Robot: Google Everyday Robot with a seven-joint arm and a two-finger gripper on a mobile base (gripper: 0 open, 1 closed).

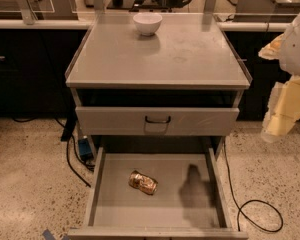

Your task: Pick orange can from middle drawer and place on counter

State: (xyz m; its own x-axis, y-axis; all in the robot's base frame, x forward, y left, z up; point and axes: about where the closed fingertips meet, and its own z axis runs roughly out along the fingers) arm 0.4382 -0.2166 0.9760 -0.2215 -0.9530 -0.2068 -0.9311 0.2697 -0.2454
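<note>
The orange can point(143, 182) lies on its side in the pulled-out middle drawer point(160, 206), left of centre.
The matte gray tabletop point(160, 59) carries a white bowl point(147, 23) at its back edge. The tool point(282, 119) hangs at the right edge, apart from the upper drawer point(115, 121); its jaws are wide open. A black cable point(260, 216) loops on the speckled floor point(30, 184).

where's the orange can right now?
In the camera view, the orange can lies on its side on the floor of the open middle drawer, left of centre. The gripper hangs at the frame's right edge, apart from it.
</note>
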